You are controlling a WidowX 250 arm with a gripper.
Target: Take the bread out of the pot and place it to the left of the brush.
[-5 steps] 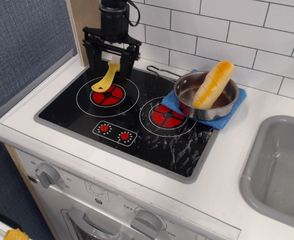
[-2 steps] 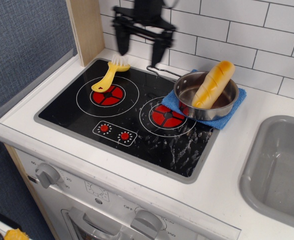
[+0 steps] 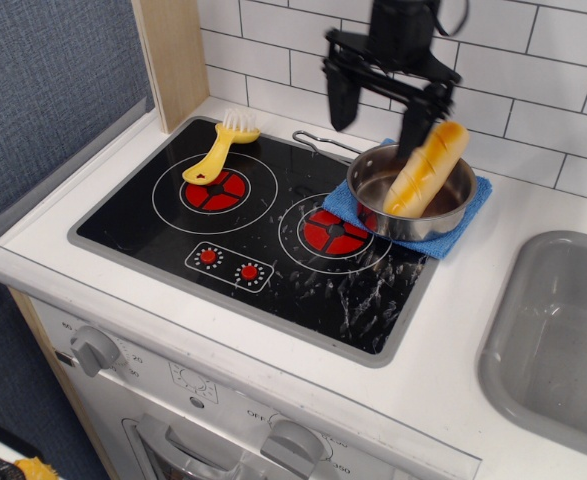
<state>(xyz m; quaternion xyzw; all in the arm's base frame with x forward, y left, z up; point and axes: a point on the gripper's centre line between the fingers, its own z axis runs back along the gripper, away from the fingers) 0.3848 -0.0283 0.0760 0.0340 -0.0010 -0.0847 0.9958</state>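
Leaning in the pot, the bread props its lower end on the pan's floor and rests its upper end over the back rim, slashes facing up. The pot is a small shiny steel pan with low walls; its thin wire handle runs back and to the left across the black glass. It sits on a folded blue cloth at the right edge of the toy hob, partly over the right red burner ring.

Just behind and above the pot hangs the black gripper, its two fingers spread well apart and pointing down. One finger stands left of the pan above the handle; the other is close beside the top end of the bread, and I cannot tell whether it touches. Nothing is held between them.

Well apart to the left, the brush lies flat on the hob, its looped handle over the left burner ring and its white bristles toward the wooden post. The hob is set into a white toy kitchen counter, with a grey sink at the right and white tiles behind.
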